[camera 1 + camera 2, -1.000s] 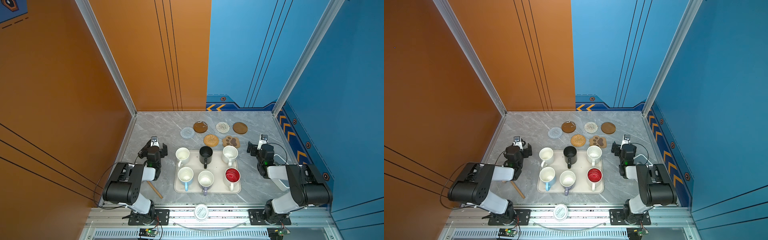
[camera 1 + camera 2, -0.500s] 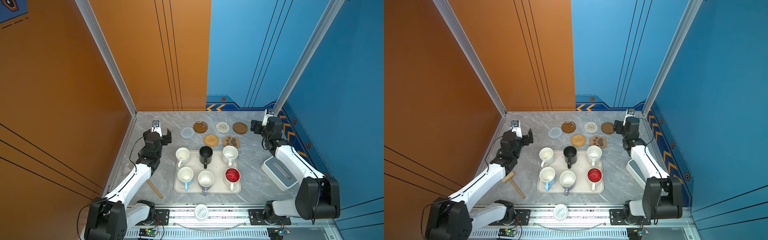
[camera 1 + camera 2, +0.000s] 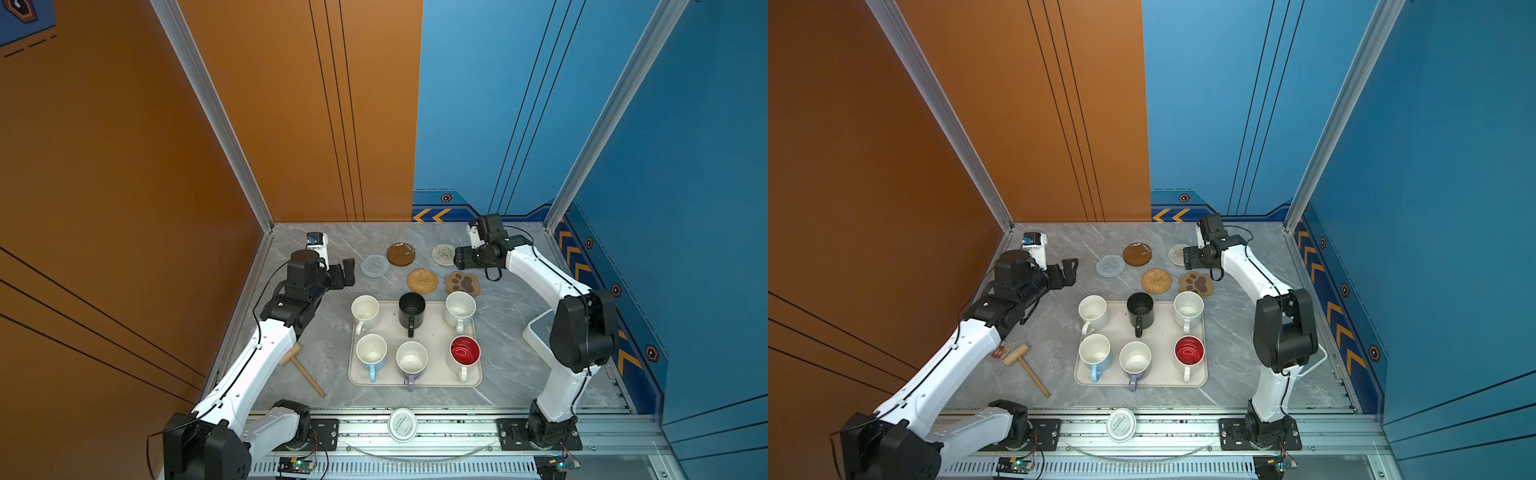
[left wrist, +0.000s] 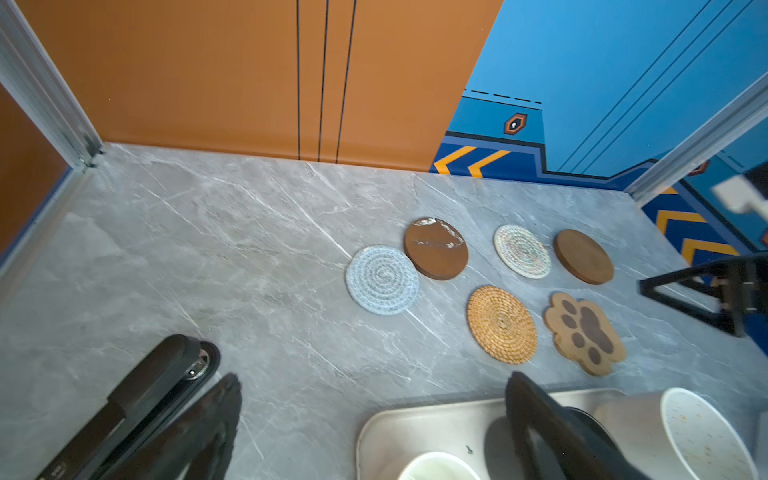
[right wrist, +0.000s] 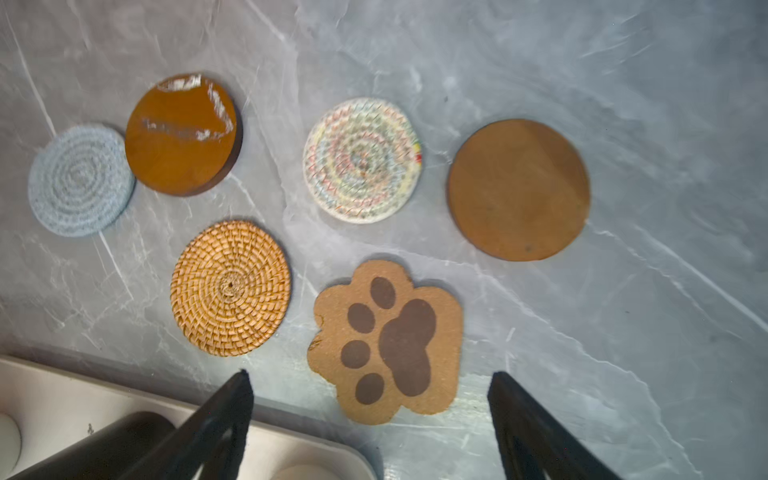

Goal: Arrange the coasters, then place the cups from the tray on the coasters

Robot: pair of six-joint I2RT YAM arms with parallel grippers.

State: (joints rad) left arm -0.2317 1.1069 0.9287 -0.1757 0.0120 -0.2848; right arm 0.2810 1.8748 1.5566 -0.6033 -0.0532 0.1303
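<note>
all six coasters lie in a loose cluster just beyond the tray's [image 3: 353, 376] far edge, and none carries a mug. the six mugs stand on the tray in two rows of three, so i'd say the arranging step is the one in hand.

the right gripper [image 3: 458, 258] hovers beyond the tray's far-right corner, over the matte brown disc [image 5: 518, 189], which it hides in both top views. its jaws stand wide and hold nothing. the left gripper [image 3: 348, 273] hangs off the tray's far-left corner, close to the grey-blue woven coaster [image 3: 375, 266], jaws fully spread and empty too.

to do this well, i'd sort the crowded pair first. the glossy brown disc [image 3: 401, 254] touches the grey-blue one and may lap over its edge. the left arm is well placed to draw the woven one away from the tray's middle line.

these mats are thin and flat on the tabletop [image 4: 208, 249]. the fingers would have to come down low and straddle a rim, or press and slide.

the paw-shaped coaster [image 3: 462, 284] and the rattan round [image 3: 422, 280] sit nearest the tray's far rim. the whitish woven round [image 3: 443, 254] lies further beyond it. leave gaps wide enough for mug handles, and keep the speckled cream mug [image 3: 460, 307] clear of the right arm's sweep.
</note>
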